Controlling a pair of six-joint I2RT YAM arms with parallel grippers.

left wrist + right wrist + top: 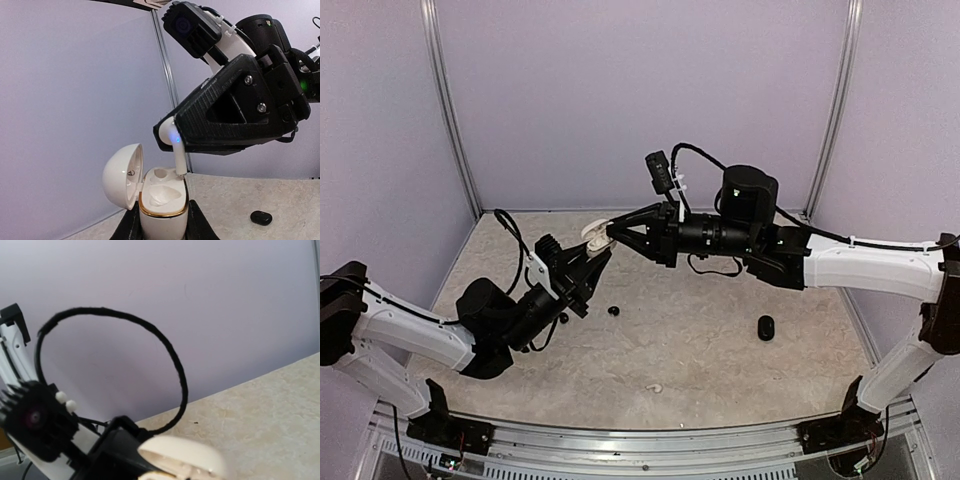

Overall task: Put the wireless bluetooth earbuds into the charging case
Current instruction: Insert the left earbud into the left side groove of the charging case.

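Observation:
The white charging case [162, 210] stands upright between the fingers of my left gripper [162, 222], which is shut on its sides. Its lid [120, 175] hangs open to the left. My right gripper [167, 135] is shut on a white stemmed earbud [177, 152] with a blue light. The stem tip touches the case's far right socket. The near socket looks empty. From above, both grippers [595, 255] [612, 232] meet at the case [594, 232], raised over the back left of the table. In the right wrist view the lid [182, 455] and my left arm show, my own fingers hidden.
A small black rounded thing [613, 311] lies on the table below the grippers. A larger black pebble-shaped thing [765, 327] lies to the right. A tiny white curved piece [653, 387] rests near the front edge. Lilac walls close off the back and sides.

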